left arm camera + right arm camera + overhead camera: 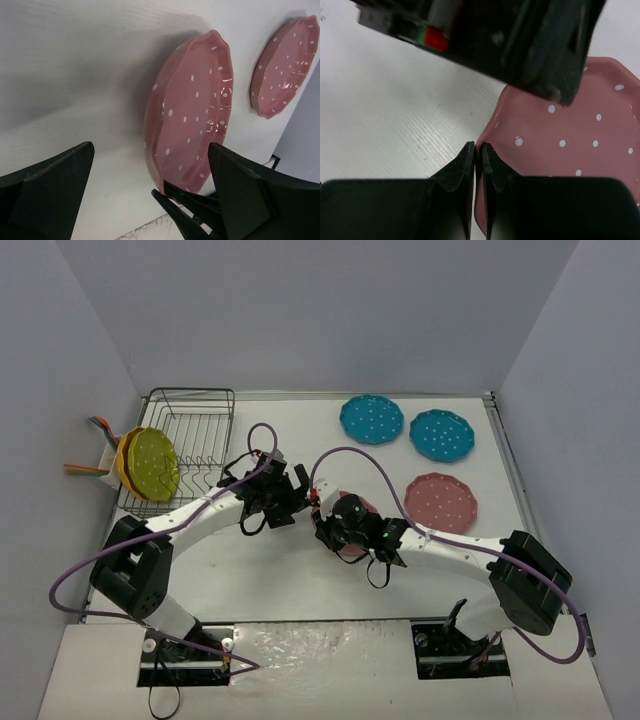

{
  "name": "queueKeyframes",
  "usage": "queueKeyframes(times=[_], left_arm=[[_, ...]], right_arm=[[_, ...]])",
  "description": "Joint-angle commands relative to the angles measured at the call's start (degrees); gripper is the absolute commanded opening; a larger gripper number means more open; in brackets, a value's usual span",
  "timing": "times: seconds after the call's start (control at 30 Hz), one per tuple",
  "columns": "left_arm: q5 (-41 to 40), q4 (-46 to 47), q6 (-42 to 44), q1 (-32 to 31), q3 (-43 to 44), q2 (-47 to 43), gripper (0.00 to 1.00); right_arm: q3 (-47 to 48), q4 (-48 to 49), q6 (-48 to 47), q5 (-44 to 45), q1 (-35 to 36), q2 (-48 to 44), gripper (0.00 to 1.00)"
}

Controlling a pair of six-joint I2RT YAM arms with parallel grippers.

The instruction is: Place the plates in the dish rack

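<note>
Our right gripper (476, 148) apparently pinches the rim of the stiff, slick-looking pink plate (190, 115); our left gripper (150, 147) gapes empty.

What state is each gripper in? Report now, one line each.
Left gripper: open, holding nothing.
Right gripper: shut on the rim of the near pink plate.

No readable text, label, brand, number or sign in any view. Only markings: small white dots on the plates (190, 115). Pattern, not characters.
</note>
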Motion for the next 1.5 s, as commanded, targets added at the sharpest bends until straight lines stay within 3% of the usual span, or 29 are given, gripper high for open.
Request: queueKeyframes(times=[0.0,0.2,0.3,0.57,0.63,0.7,0.77,0.8,0.93,1.0,1.1,1.27,1.47], left_arm=[[5.3,7.3,-4.3,-1.7,3.3,3.3,0.93],[8.0,10.6,-6.5,-2.8,3.7,8.1,0.85],[9.0,12.1,-7.3,-3.0,3.9,9.2,0.74],[8.1,11.8,-7.2,-3.3,4.6,8.9,0.30],[7.9,11.6,-7.2,-3.4,4.6,8.7,0.08],[7.8,11.5,-7.1,-3.3,4.7,8.4,0.00],[7.5,10.9,-6.9,-3.3,4.9,7.8,0.00],[7.4,10.6,-6.5,-3.4,5.2,7.2,0.00],[6.5,7.4,-3.1,-3.4,8.6,4.3,0.00],[5.0,3.1,0.4,-3.3,11.1,2.6,0.00],[0.6,-4.7,6.4,-3.4,16.5,-0.1,0.00],[-10.6,-17.0,20.8,-1.7,25.8,-4.5,0.00],[-19.4,-29.5,38.2,7.8,35.9,-10.3,0.00]], right_arm=[[0.3,8.0,0.8,0.3,0.2,-3.2,0.00],[-0.6,10.0,1.0,0.5,0.2,-4.4,0.00],[-1.2,10.8,1.2,0.7,0.2,-5.1,0.00],[-2.3,11.1,1.5,0.9,0.2,-6.0,0.00],[-2.5,11.1,1.7,1.0,0.2,-6.6,0.00],[-2.7,10.8,1.6,1.1,0.2,-7.4,0.00],[-2.8,10.3,1.8,1.3,0.3,-8.2,0.00],[-2.7,9.6,1.8,1.5,0.3,-8.9,0.07],[-1.3,5.2,2.5,3.7,0.3,-12.6,0.52],[0.2,1.9,2.6,4.3,0.2,-15.1,0.70],[1.7,-1.5,2.8,6.4,0.3,-19.2,0.86],[4.4,-7.0,3.3,10.9,0.2,-24.8,1.00],[4.0,-9.3,3.4,15.4,0.1,-28.5,1.00]])
